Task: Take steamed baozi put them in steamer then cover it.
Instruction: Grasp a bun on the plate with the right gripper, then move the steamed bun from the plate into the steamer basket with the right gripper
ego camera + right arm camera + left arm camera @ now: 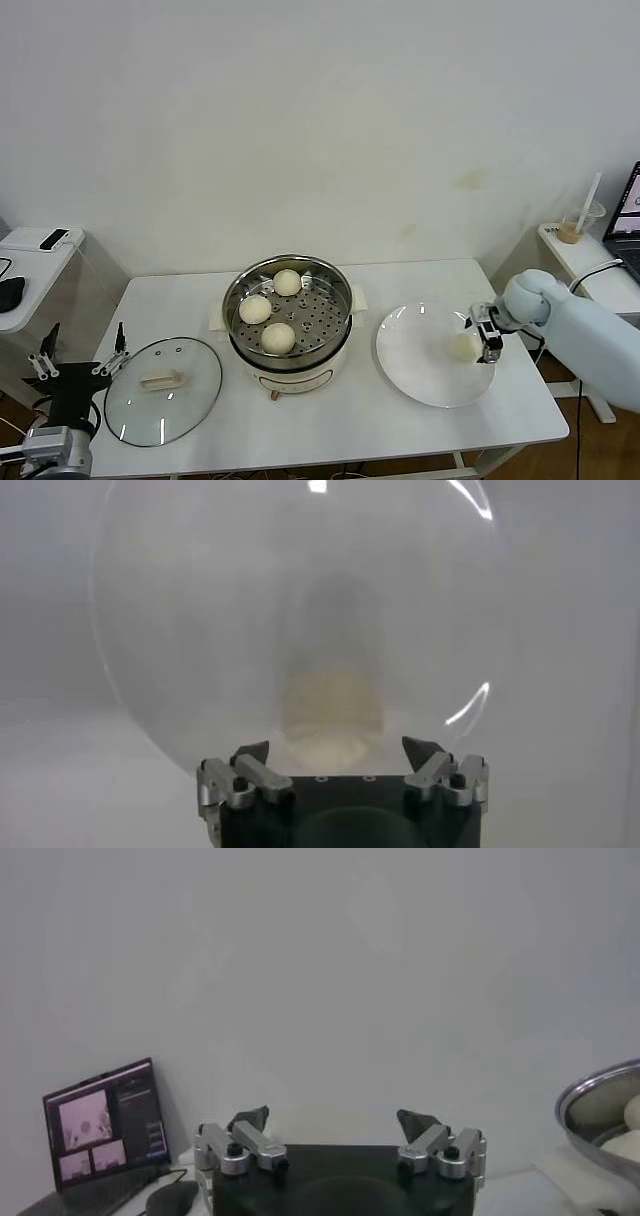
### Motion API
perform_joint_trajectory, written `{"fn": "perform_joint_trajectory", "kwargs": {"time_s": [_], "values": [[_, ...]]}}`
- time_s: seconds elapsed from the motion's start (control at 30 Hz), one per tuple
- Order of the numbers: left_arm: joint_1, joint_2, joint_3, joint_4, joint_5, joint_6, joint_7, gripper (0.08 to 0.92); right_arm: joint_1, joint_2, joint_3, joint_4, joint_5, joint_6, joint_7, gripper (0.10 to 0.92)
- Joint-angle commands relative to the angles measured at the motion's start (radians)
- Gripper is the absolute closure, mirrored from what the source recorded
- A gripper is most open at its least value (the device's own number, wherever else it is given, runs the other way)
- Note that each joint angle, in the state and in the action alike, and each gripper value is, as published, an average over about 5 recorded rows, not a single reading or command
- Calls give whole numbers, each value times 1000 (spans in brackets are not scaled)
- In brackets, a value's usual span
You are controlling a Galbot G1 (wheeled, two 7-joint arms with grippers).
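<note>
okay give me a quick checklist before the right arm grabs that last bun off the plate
1. Right gripper open around the last baozi on the white plate: ok, jaws wide in the right wrist view.
2. Baozi centred between the fingers: cannot tell, it is blurred up close.
3. Room in the steamer: ok, three buns inside, bare perforated floor on the side toward the plate.
4. Glass lid off and out of the path: ok, flat on the table left of the steamer.
5. Left gripper clear: ok, open and parked beside the lid's far-left edge.
</note>
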Motion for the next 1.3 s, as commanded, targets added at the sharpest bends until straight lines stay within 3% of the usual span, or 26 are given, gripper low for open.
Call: {"fn": "perform_joint_trajectory", "kwargs": {"time_s": [0.03, 0.33, 0.7, 0.87, 1.3], "values": [[-3, -2, 6, 6, 3, -1, 1, 177, -7, 52, 4, -53, -14, 0, 12, 203], [-3, -3, 5, 7, 2, -1, 1, 177, -10, 65, 0, -59, -21, -14, 7, 222], [-4, -2, 3, 8, 1, -1, 0, 177, 4, 68, -3, -57, -21, -21, -9, 398], [-3, -1, 3, 6, 1, -1, 0, 177, 43, 36, -19, -28, 0, -29, -32, 428], [1, 8, 4, -7, 0, -2, 0, 177, 465, -58, -294, 183, 255, -124, -46, 423]]}}
